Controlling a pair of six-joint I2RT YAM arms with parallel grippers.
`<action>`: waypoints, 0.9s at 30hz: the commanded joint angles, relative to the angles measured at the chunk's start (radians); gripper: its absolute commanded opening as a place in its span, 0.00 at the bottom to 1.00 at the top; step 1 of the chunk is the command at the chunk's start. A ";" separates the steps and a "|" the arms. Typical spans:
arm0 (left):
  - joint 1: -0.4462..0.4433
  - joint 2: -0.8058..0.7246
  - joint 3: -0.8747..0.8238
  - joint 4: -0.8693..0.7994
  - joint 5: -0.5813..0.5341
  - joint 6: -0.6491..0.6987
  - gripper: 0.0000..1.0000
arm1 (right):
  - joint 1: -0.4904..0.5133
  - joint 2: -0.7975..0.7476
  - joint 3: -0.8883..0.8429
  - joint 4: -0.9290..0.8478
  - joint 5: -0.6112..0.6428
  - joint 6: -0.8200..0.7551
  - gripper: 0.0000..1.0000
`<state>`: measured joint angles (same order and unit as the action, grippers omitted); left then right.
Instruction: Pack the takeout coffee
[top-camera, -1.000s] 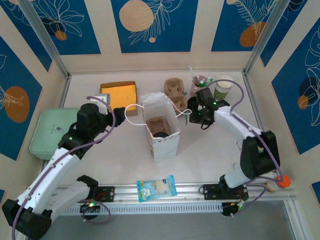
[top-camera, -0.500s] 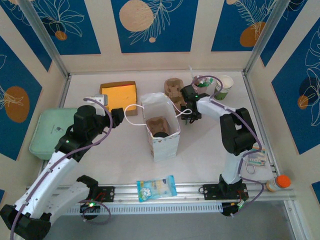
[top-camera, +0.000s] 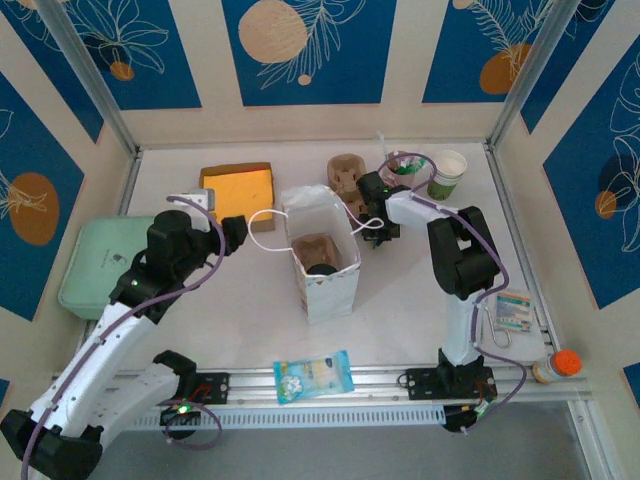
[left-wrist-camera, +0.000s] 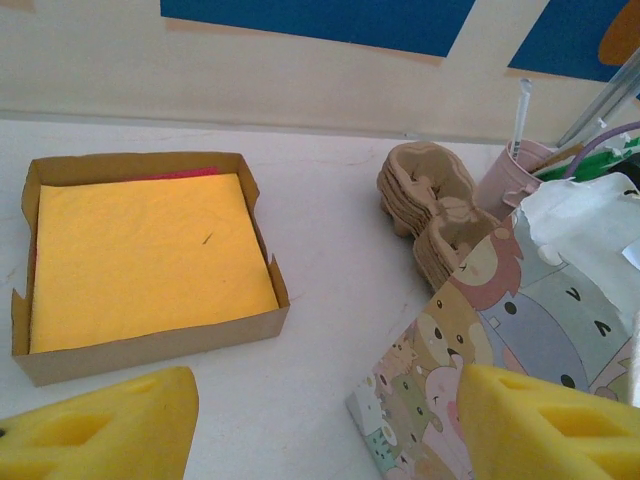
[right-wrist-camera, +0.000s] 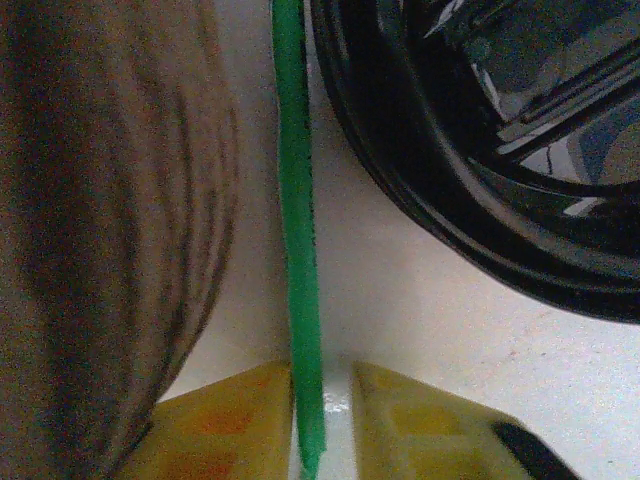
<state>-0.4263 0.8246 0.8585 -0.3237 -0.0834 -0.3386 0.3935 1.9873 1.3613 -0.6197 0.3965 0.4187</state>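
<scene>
Left: shallow cardboard tray (left-wrist-camera: 150, 352) holding yellow sheet (left-wrist-camera: 140, 250); far centre: stacked brown pulp carriers (left-wrist-camera: 430, 200); far right: pink cup (left-wrist-camera: 505, 172); near right: animal-print paper bag (left-wrist-camera: 510, 300); near edge: left gripper (left-wrist-camera: 325, 432), fingers (left-wrist-camera: 100, 430) wide apart.

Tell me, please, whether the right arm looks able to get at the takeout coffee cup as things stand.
Probably yes, though not at once. The coffee cup stands upright near the arm, with bare table beside it. But the right gripper is low beside the cup carriers, closing on a green stick.
</scene>
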 joint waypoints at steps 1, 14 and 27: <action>0.012 -0.012 0.002 -0.005 -0.010 0.012 0.69 | 0.010 0.013 0.019 -0.035 0.016 0.005 0.19; 0.014 -0.027 -0.004 -0.004 -0.004 0.007 0.69 | 0.057 -0.161 -0.005 -0.134 0.091 0.008 0.08; 0.013 -0.067 -0.022 -0.014 -0.003 0.003 0.69 | 0.100 -0.395 -0.038 -0.248 0.109 0.009 0.09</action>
<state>-0.4225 0.7753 0.8433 -0.3283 -0.0834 -0.3382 0.4755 1.6573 1.3411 -0.8104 0.4850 0.4194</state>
